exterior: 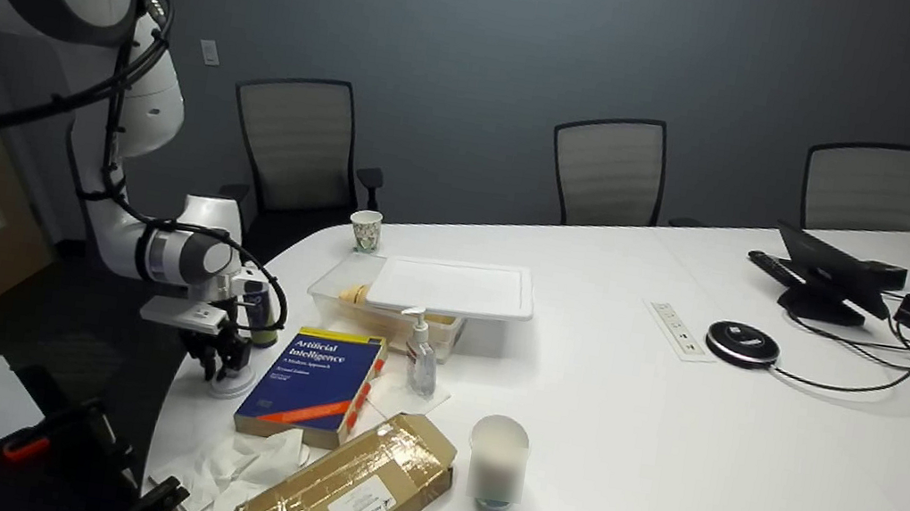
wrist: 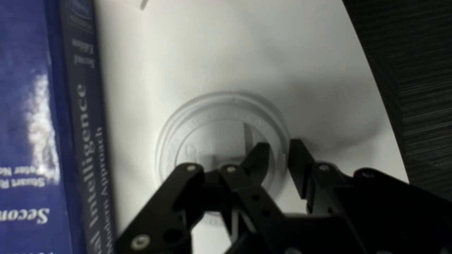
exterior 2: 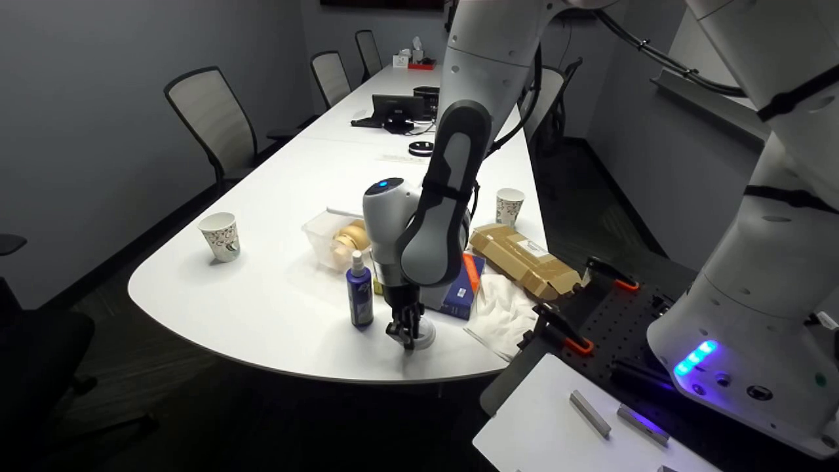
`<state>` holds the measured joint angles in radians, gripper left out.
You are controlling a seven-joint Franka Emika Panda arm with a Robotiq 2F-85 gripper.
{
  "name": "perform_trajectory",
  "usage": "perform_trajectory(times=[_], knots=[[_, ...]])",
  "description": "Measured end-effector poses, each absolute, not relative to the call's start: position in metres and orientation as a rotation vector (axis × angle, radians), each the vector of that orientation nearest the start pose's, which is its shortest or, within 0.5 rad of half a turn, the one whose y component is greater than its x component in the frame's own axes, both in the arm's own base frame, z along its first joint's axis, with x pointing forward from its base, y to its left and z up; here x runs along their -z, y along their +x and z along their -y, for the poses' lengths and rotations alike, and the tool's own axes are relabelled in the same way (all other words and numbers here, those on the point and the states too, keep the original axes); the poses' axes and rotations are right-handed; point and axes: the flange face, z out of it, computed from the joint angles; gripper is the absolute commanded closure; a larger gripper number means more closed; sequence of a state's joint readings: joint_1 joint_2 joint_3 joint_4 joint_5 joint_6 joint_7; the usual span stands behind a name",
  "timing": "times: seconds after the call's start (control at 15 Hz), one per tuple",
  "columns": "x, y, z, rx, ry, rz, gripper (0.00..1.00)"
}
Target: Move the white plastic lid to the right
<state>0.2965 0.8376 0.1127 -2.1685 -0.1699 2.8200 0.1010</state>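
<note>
White table (exterior: 619, 424); white plastic lid (wrist: 208, 141) round, lying flat; tool (wrist: 279, 155) astride rim, whether gripping unclear.

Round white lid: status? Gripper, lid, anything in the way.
Gripper at round white lid: jaws narrowly apart across its rim, grip unconfirmed. Lying flat on table. Blue book close beside, not touching; could block a move that way.

In an exterior view, the camera looks down across the bench (exterior: 640, 464) toward a wall (exterior: 465, 68); in an exterior view, it faces along the bench from its rounded end, the robot base (exterior 2: 754, 354) close by. The wrist view looks steeply down, close up, the hand (wrist: 279, 151) in its lower half. All three share the blue book (exterior: 314, 383).
</note>
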Motion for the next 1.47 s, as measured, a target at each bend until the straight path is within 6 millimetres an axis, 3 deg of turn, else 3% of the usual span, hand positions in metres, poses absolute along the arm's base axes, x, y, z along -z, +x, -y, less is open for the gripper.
perform_trajectory(times=[0.8, 1.2, 1.47], knots=[[-0.005, 0.446, -0.214, -0.262, -3.05, 0.694, 0.98], [-0.058, 0.452, -0.207, -0.165, -3.071, 0.684, 0.98], [-0.107, 0.47, -0.174, -0.047, -3.121, 0.611, 0.98]])
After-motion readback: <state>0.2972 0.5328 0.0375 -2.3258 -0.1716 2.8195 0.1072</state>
